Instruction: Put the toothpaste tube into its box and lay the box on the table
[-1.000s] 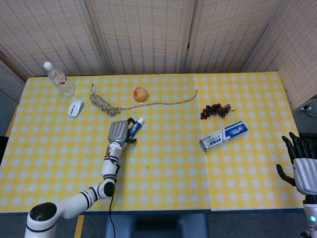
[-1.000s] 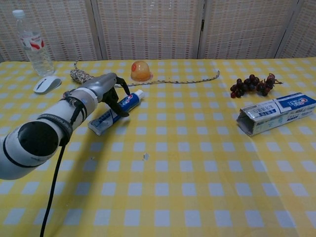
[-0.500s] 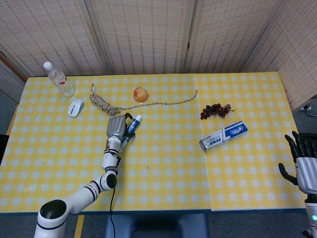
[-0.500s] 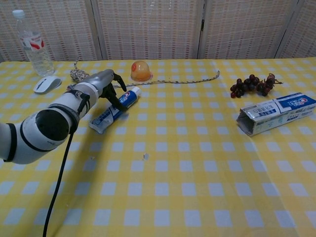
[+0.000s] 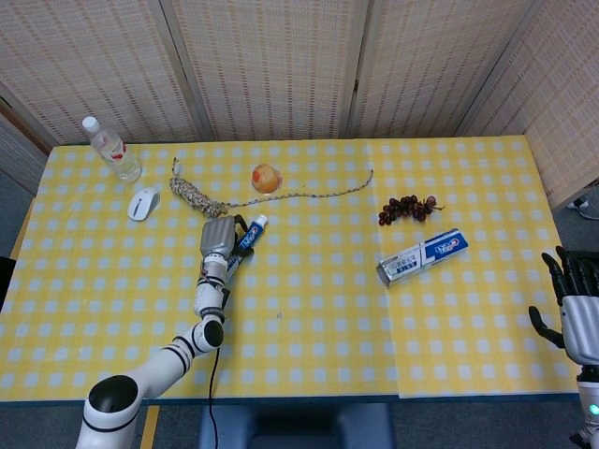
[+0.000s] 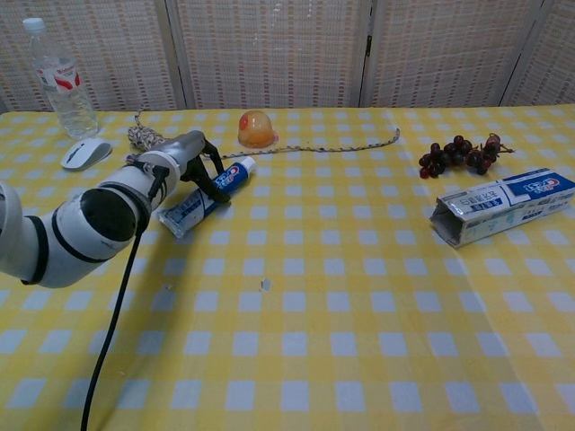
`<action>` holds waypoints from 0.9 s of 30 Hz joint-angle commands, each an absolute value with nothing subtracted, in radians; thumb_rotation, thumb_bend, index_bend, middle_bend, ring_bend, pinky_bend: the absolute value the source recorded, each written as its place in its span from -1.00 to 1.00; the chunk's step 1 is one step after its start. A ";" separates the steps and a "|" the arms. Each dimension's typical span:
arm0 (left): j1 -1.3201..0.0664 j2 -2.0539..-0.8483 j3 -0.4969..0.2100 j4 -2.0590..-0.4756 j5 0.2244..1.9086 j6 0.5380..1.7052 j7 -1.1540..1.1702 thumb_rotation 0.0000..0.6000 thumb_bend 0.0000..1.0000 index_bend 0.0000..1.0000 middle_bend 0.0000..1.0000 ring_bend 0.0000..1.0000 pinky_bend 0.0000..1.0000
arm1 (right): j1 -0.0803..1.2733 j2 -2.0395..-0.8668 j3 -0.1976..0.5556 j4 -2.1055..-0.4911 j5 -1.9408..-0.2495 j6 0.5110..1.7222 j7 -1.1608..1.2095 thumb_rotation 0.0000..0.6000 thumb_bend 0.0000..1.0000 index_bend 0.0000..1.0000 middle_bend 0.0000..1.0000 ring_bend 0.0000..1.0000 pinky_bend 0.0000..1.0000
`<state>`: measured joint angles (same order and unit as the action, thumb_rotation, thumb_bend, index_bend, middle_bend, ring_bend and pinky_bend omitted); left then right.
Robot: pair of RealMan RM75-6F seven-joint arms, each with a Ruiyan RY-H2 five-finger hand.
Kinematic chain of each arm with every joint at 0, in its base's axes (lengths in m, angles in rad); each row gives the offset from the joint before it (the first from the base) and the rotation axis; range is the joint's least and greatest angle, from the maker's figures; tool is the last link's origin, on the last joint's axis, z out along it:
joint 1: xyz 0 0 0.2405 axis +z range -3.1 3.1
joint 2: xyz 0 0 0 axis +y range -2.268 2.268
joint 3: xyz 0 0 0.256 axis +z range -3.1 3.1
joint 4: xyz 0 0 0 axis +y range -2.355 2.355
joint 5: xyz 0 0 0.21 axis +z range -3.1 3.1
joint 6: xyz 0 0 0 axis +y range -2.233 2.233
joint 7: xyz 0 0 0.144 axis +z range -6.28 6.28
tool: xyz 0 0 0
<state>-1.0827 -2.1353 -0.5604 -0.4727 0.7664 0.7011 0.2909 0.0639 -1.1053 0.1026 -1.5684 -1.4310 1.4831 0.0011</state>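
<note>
**Left hand on the toothpaste tube, box lying apart**

The left hand (image 6: 193,162) grips the blue-and-white toothpaste tube (image 6: 205,197) on the yellow checked desk (image 6: 359,296); its print is too small to read. The blue-and-white cardboard toothpaste box (image 6: 499,206) lies well to the right, open end towards the tube, lettering illegible. The right hand (image 5: 578,313) hovers off the desk's edge, fingers spread, holding nothing.

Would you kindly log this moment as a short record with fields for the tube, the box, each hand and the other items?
toothpaste tube: on the table, cap pointing away from the robot
left hand: fingers curled over the tube
box: lying flat, near end open, apart from the tube
right hand: off the table's right edge, holding nothing
other items: water bottle, mouse, rope, grapes
</note>
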 commanded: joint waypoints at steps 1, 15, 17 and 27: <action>-1.078 -2.137 -0.558 -0.476 0.775 0.720 0.276 1.00 0.11 0.48 1.00 1.00 1.00 | 0.065 -1.106 0.101 -1.569 -1.432 1.480 -0.002 1.00 -0.19 -1.00 -1.00 -1.00 -1.00; -0.996 -2.057 -0.519 -0.656 0.854 0.830 0.207 1.00 0.71 0.80 1.00 1.00 1.00 | 0.061 -1.107 0.093 -1.573 -1.454 1.491 -0.003 1.00 -0.19 -1.00 -1.00 -1.00 -1.00; -0.983 -2.036 -0.507 -0.696 0.871 0.849 0.209 1.00 0.76 0.81 1.00 1.00 1.00 | 0.061 -1.106 0.090 -1.574 -1.458 1.491 0.000 1.00 -0.19 -1.00 -1.00 -1.00 -1.00; -0.900 -1.921 -0.515 -0.946 0.914 0.929 0.097 1.00 0.67 0.86 1.00 1.00 1.00 | 0.058 -1.104 0.084 -1.577 -1.474 1.498 0.004 1.00 -0.19 -1.00 -1.00 -1.00 -1.00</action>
<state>-0.9242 -1.9505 -0.5078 -0.9032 0.9014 0.9100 0.1380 0.0582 -1.1042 0.0836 -1.5775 -1.4739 1.4976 0.0037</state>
